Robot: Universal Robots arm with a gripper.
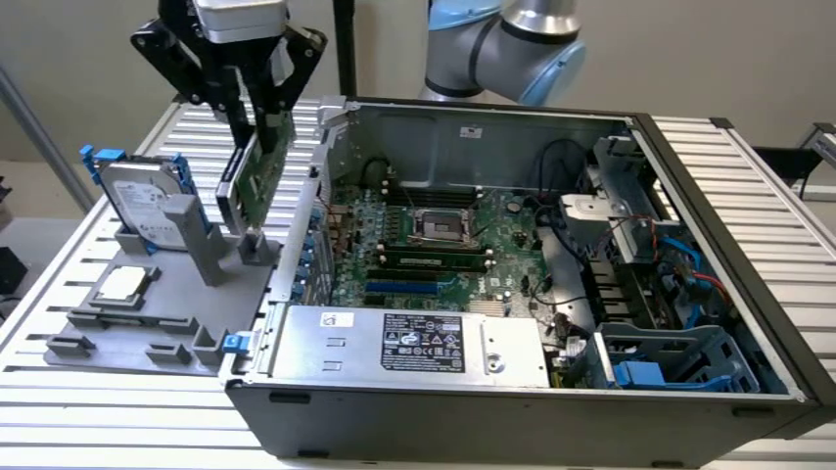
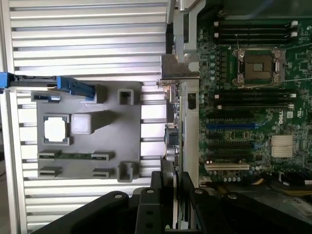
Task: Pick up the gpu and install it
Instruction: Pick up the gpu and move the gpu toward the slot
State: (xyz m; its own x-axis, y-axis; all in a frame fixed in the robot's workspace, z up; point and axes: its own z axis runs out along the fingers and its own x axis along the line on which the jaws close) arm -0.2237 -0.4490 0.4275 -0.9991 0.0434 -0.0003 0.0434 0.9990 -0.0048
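Exterior view: bright, even light from above, with no hard shadows. The ribbed metal table (image 1: pixel 731 186) shines pale, nearly white in places. Inside the open case (image 1: pixel 523 416) the far corners fall into soft shade, while the power supply (image 1: pixel 392 343) carries a dull sheen. The black gripper (image 1: pixel 257 122), clamped on the gpu (image 1: pixel 255 181), reads dark against the pale background.

Wrist view: a cooler, bluish cast. Table slats glare white beside the grey tray (image 2: pixel 126 146). The CPU (image 2: pixel 54 129) is washed out to white. The motherboard (image 2: pixel 253 97) is dimmer. The fingers (image 2: pixel 163 204) show as near-black shapes.
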